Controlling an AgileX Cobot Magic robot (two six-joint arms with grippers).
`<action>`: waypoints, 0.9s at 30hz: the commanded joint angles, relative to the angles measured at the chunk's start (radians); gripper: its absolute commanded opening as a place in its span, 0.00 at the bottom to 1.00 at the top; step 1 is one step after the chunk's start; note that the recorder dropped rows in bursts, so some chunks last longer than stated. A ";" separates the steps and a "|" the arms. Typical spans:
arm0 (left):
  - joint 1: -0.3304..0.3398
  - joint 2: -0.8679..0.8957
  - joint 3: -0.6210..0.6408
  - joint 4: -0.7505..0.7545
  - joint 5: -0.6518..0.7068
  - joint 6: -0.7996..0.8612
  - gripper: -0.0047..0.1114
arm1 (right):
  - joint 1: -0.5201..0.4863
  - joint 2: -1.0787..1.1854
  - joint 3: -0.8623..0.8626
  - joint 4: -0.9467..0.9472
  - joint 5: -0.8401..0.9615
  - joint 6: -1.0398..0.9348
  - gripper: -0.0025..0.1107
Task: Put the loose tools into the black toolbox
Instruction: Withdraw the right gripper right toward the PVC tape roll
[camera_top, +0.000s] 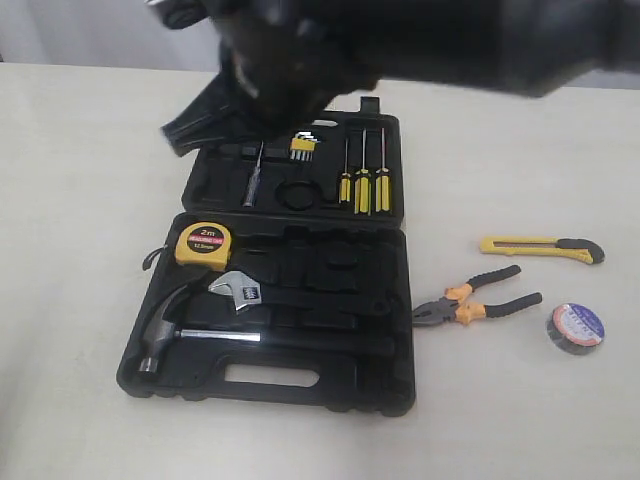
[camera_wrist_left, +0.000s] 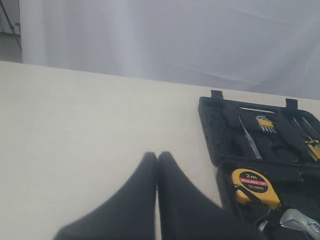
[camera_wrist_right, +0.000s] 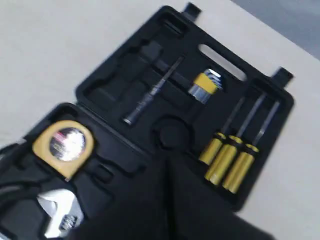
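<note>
The black toolbox (camera_top: 300, 290) lies open on the table. The yellow 2m tape measure (camera_top: 203, 245) sits in its base, top left corner. To the right of the box, the yellow-black utility knife (camera_top: 545, 247), the orange-and-black pliers (camera_top: 478, 300) and the black tape roll (camera_top: 576, 327) lie on the table. My left gripper (camera_wrist_left: 156, 157) is shut and empty over bare table beside the box, with the tape measure (camera_wrist_left: 255, 186) close by. My right gripper (camera_wrist_right: 167, 161) is shut and empty above the box (camera_wrist_right: 125, 90) near the hinge. Blurred arm parts fill the top of the exterior view.
A steel hammer (camera_top: 175, 325) and wrench (camera_top: 236, 290) lie in the base. The lid holds three yellow-black screwdrivers (camera_top: 363, 185), a slim driver (camera_top: 254, 180) and hex keys (camera_top: 303, 146). A white curtain (camera_wrist_left: 175, 35) backs the table.
</note>
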 joint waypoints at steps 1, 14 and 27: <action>-0.006 0.004 -0.005 0.002 0.001 0.000 0.04 | -0.081 -0.173 0.106 0.073 0.086 -0.101 0.02; -0.006 0.004 -0.005 0.002 0.001 0.000 0.04 | -0.502 -0.610 0.516 0.276 0.099 -0.287 0.02; -0.006 0.004 -0.005 0.002 0.001 0.000 0.04 | -0.702 -0.544 0.621 0.550 0.085 -0.528 0.02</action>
